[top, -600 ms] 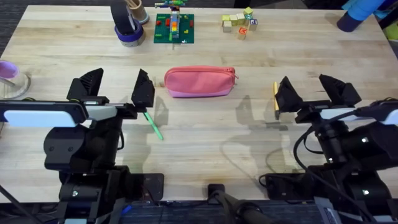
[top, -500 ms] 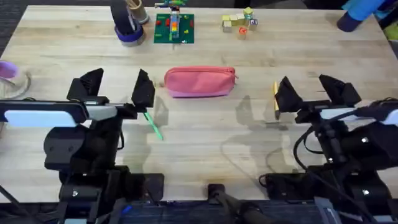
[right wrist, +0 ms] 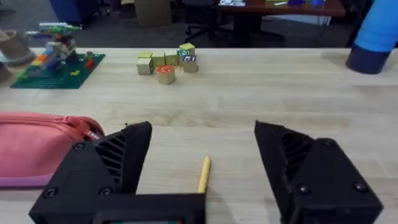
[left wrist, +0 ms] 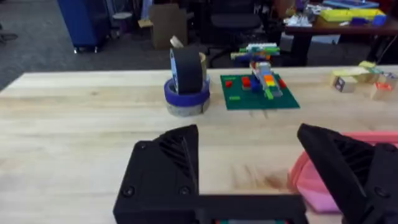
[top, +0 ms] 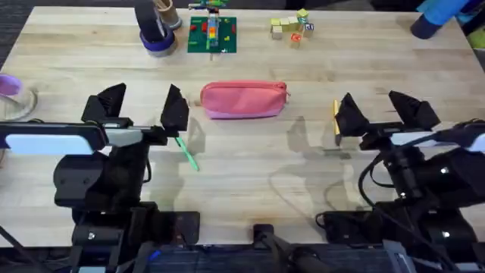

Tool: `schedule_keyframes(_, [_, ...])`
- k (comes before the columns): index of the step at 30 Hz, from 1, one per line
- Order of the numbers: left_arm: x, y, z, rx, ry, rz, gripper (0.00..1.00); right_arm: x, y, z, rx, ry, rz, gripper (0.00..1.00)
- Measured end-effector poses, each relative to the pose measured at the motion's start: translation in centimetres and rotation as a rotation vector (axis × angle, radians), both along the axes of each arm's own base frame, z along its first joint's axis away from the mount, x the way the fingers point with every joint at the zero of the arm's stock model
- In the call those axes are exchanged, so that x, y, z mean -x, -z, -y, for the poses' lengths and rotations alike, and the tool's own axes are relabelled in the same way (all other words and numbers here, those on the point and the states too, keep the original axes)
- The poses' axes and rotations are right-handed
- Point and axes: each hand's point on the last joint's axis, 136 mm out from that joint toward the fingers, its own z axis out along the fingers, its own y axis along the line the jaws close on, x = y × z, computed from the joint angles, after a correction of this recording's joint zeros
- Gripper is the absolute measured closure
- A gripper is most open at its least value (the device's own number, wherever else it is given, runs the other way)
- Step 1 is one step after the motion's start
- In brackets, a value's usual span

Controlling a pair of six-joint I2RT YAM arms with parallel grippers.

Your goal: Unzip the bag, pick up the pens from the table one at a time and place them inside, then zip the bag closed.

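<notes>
The pink bag (top: 244,99) lies flat near the middle of the wooden surface (top: 303,61), its long axis running left to right and its zipper closed, with the pull at its right end. The left gripper (top: 142,111) hovers to the left of the bag, its 2 black fingers (top: 173,111) spread wide and holding nothing; in the left wrist view the bag (left wrist: 323,180) shows just past one finger (left wrist: 348,165). The green pen (top: 186,153) lies on the surface below and left of the bag, its upper end hidden under the left gripper's inner finger. The right gripper (top: 377,114) hovers to the right of the bag, well apart from it, fingers likewise wide open and empty. The yellow-orange pen (top: 336,121) lies just beside the right gripper's inner finger in the overhead view; the right wrist view places this pen (right wrist: 203,174) on the surface between the 2 fingers (right wrist: 118,155), not touched by either. Along the far edge stand a black roll of tape on a purple roll of tape (top: 157,30), a green building-block plate (top: 213,34) with a small block model on it, and a cluster of small wooden cubes (top: 292,29). A blue cylinder (top: 436,17) stands at the far right corner.
</notes>
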Motion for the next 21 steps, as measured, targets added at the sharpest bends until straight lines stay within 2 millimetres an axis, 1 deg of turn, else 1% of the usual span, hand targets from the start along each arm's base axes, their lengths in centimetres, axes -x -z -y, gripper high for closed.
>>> schedule_keyframes(4, [0.2,1.3,0.0,0.000,0.000,-0.074,0.007,0.4,0.2,0.0,-0.036,0.004,-0.052,0.005])
schedule_keyframes(6, [0.6,1.2,0.0,0.000,0.000,-0.115,0.007,0.9,0.3,0.0,-0.045,0.008,-0.114,0.005])
schedule_keyframes(7, [0.8,0.6,0.0,0.001,0.000,-0.127,0.007,1.1,0.0,0.0,-0.049,0.009,-0.139,0.005])
schedule_keyframes(8, [1.4,-3.0,0.0,0.000,0.000,-0.137,0.007,1.6,-2.5,0.0,-0.059,0.012,-0.188,0.005])
schedule_keyframes(11, [1.8,-6.2,0.2,0.000,0.009,-0.175,0.007,1.8,-5.5,0.0,-0.062,0.014,-0.228,0.005])
schedule_keyframes(13, [1.9,-7.5,0.4,0.001,0.023,-0.233,0.007,1.6,-7.6,0.0,-0.062,0.015,-0.263,0.005])
schedule_keyframes(16, [1.4,-8.9,0.8,0.005,0.045,-0.339,0.008,1.3,-10.0,0.0,-0.064,0.018,-0.325,0.005])
schedule_keyframes(18, [0.9,-9.7,1.0,0.010,0.060,-0.410,0.007,0.8,-11.3,0.0,-0.064,0.019,-0.365,0.005])
schedule_keyframes(21, [0.0,-10.8,1.6,0.013,0.097,-0.495,0.007,0.3,-12.6,-0.1,-0.064,0.017,-0.425,0.005])
